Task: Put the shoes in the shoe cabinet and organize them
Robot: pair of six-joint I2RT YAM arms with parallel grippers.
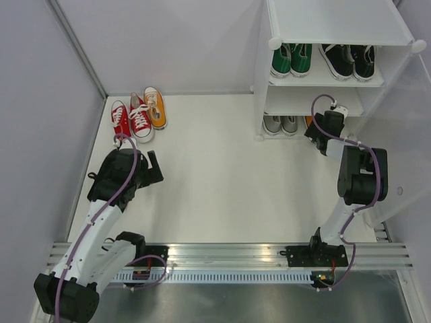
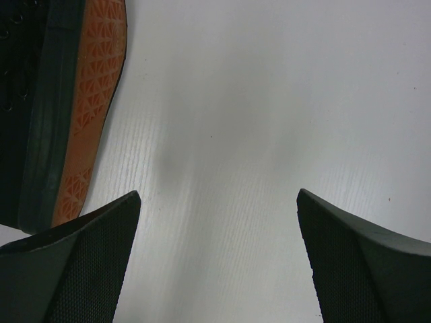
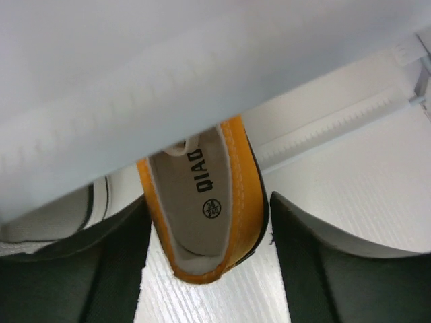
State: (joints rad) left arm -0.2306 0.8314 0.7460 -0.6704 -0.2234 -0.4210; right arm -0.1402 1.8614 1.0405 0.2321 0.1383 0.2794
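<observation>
On table (image 1: 222, 188), 2 red shoes (image 1: 141, 121), 1 orange shoe (image 1: 156, 108), left gripper (image 2: 219, 202) apart, right gripper (image 3: 210, 202) unclear

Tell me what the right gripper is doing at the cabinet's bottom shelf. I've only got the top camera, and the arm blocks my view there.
Observer: The right gripper straddles the heel of an orange shoe, whose front end is tucked under the shelf.
Operator: Is it gripping the shoe?
Observer: Can't tell. Both fingers sit close to the heel's sides, and whether they press on it isn't clear.
Operator: And the left one?
Observer: The left gripper is wide open over bare table. Only a shoe sole shows at the view's edge, outside the fingers.
</observation>
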